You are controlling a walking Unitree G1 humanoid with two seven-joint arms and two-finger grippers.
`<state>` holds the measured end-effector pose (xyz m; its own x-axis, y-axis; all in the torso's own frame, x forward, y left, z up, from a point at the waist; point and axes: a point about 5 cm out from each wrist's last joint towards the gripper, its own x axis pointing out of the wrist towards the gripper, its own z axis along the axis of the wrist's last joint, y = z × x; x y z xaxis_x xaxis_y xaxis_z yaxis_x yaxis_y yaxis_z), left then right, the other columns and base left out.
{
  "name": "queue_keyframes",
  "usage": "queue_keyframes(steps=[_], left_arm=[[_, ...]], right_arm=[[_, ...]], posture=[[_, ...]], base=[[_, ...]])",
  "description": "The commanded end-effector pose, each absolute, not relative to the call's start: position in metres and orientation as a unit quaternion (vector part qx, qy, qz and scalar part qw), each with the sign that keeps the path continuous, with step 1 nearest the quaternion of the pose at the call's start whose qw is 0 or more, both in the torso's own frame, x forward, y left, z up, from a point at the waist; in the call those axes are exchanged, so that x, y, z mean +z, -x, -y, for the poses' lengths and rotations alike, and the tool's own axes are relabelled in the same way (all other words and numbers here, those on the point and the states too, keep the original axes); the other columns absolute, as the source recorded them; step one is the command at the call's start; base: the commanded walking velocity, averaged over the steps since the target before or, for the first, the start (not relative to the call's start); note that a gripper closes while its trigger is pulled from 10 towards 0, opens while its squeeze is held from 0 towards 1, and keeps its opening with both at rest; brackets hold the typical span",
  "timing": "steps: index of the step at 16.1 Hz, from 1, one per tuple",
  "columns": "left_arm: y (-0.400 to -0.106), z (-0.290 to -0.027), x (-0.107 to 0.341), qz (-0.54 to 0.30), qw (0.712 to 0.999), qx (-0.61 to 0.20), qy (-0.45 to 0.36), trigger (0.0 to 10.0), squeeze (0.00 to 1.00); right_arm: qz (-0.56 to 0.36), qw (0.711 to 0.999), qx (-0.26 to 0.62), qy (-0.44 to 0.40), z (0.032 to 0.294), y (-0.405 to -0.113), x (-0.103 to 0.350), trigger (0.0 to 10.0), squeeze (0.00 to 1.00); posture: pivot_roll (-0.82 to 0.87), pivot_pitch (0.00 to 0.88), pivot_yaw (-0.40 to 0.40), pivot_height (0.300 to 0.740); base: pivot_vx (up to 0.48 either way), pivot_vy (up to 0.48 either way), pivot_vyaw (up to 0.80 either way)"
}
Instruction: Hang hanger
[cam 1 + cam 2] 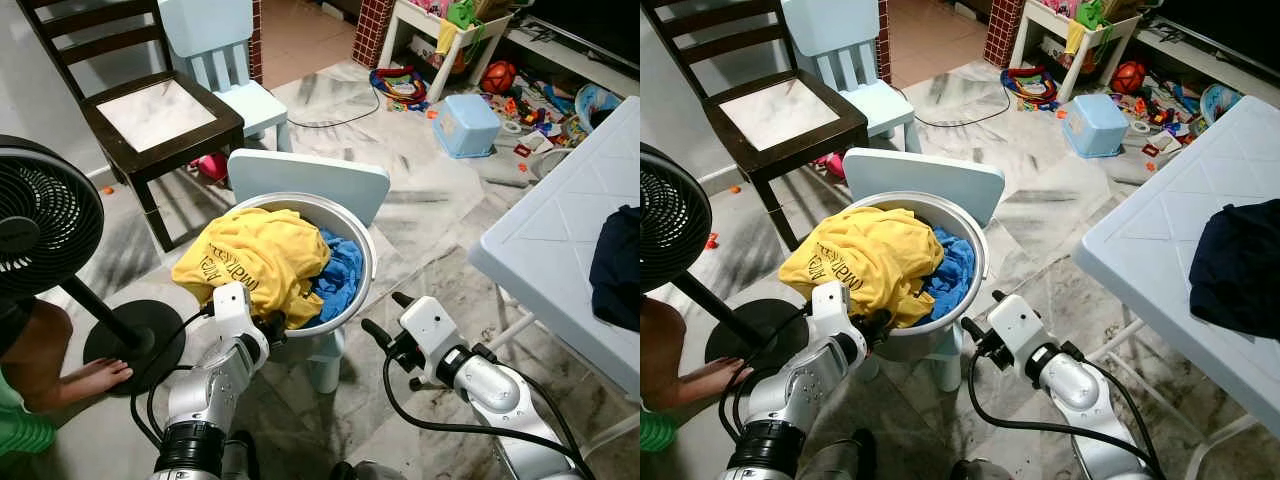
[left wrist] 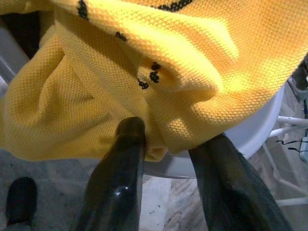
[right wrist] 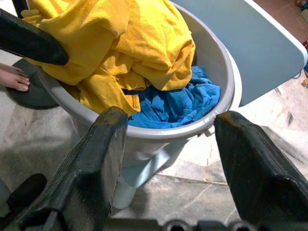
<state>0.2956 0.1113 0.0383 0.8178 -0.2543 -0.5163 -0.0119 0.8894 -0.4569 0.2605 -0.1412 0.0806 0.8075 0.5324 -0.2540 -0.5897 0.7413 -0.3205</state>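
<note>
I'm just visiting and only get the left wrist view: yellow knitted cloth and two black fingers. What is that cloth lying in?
Observer: The yellow knitted cloth is heaped in a round white plastic basin, which stands on a small pale blue plastic chair.
Operator: Anything else in the basin?
Observer: Yes, a crumpled blue towel lies beside it, towards the robot's right.
Operator: And the other arm?
Observer: The right tool hovers open near the basin's rim, holding nothing.
</note>
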Motion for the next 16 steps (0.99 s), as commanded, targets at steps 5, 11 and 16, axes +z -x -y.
queue_keyframes(steps=[5, 11, 16], left_arm=[[-0.294, -0.108, 0.036, -0.301, 0.922, -0.070, 0.232, 0.0, 0.00], [-0.294, -0.109, 0.039, -0.294, 0.926, -0.066, 0.228, 0.0, 0.00], [-0.295, -0.129, 0.067, -0.242, 0.953, -0.021, 0.183, 0.0, 0.00]], right_arm=[[-0.075, 0.932, 0.292, 0.202, 0.147, -0.261, 0.081, 10.0, 0.00], [-0.077, 0.933, 0.292, 0.198, 0.147, -0.260, 0.081, 10.0, 0.00], [-0.084, 0.933, 0.304, 0.176, 0.144, -0.259, 0.078, 10.0, 0.00]], posture=[[-0.05, 0.159, -0.088, 0.740], [-0.05, 0.159, -0.088, 0.740], [-0.02, 0.155, -0.086, 0.740]], base=[[0.000, 0.000, 0.00], [0.000, 0.000, 0.00], [0.000, 0.000, 0.00]])
